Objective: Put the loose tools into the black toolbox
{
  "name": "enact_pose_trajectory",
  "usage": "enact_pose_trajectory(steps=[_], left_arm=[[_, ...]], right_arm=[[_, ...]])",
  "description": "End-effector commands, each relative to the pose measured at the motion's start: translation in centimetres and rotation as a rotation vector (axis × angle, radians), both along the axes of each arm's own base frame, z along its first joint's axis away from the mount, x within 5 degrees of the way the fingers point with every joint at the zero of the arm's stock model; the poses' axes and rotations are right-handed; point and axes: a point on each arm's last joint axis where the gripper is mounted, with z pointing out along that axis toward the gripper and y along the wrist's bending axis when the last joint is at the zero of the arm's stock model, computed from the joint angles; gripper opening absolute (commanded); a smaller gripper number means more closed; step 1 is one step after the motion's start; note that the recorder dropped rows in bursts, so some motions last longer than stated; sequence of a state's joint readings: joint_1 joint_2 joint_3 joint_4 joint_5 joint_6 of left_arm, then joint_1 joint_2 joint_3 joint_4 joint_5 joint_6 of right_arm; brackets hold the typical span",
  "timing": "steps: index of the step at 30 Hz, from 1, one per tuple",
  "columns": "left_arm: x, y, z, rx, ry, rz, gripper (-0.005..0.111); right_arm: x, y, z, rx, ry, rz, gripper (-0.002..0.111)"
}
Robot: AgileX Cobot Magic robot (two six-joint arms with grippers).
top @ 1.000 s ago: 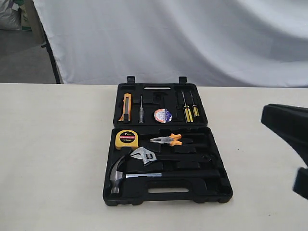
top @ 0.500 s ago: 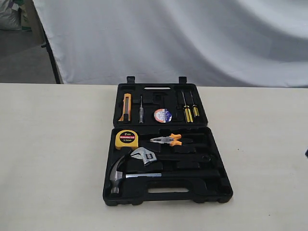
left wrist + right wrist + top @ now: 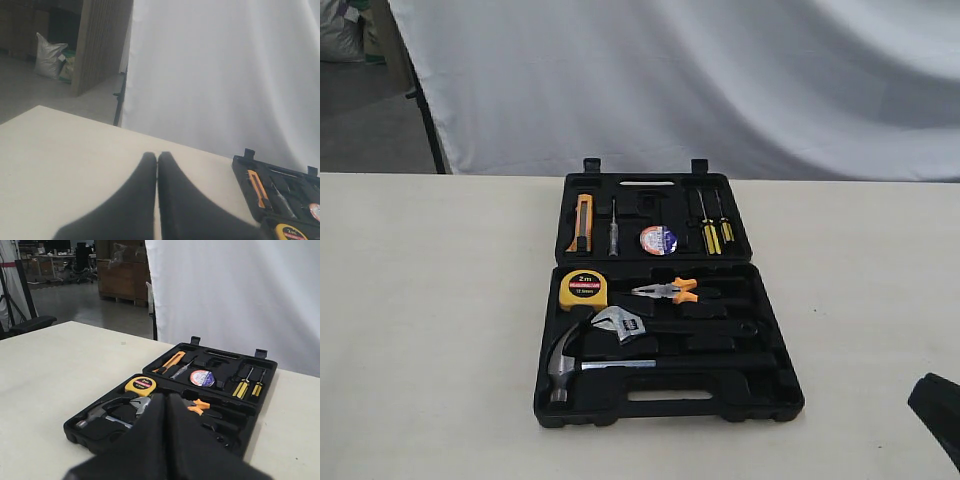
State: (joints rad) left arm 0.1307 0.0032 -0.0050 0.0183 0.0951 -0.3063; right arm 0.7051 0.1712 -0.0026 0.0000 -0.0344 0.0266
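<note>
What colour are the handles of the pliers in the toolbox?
The pliers' handles are orange; exterior view shows it best.

This looks like a robotics lab or test hall in an industrial building. A pale tabletop (image 3: pixel 430 330) stands before a hung white cloth backdrop (image 3: pixel 700 80). Behind it is bare grey concrete floor (image 3: pixel 90 305), with wooden crates (image 3: pixel 120 282) and an office chair (image 3: pixel 81 260) at the upper left of the right wrist view. A filled white sack (image 3: pixel 49 60) lies on the floor.

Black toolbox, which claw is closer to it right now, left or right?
Right. The right claw, shut, faces the black toolbox from off its right side, not touching it. The left claw, shut, hangs over the table, the toolbox well off to one side.
</note>
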Motion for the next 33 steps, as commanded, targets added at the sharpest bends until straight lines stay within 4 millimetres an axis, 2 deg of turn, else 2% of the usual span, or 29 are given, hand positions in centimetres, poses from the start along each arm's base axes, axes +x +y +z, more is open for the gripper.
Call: enact_pose_trajectory(steps=[1, 10, 17, 22, 25, 33], left_arm=[[-0.1, 0.1, 0.2, 0.002, -0.013, 0.026, 0.001], [-0.1, 0.1, 0.2, 0.002, -0.013, 0.026, 0.001], [-0.1, 0.1, 0.2, 0.002, -0.013, 0.026, 0.001], [-0.1, 0.1, 0.2, 0.002, -0.013, 0.026, 0.001], [-0.1, 0.1, 0.2, 0.002, -0.013, 0.026, 0.001], [-0.1, 0.1, 0.2, 0.002, -0.013, 0.026, 0.001]], right_arm=[[0.0, -0.1, -0.1, 0.005, 0.002, -0.004, 0.0], [0.1, -0.3, 0.1, 0.023, -0.001, -0.039, 0.0], [1.3, -2.6, 0.2, 0.187, 0.065, -0.418, 0.0], [0.9, -4.1, 0.3, 0.245, 0.029, -0.62, 0.0], [0.3, -4.3, 0.3, 0.246, 0.005, -0.644, 0.0], [0.2, -4.3, -0.4, 0.134, 0.04, -0.651, 0.0]])
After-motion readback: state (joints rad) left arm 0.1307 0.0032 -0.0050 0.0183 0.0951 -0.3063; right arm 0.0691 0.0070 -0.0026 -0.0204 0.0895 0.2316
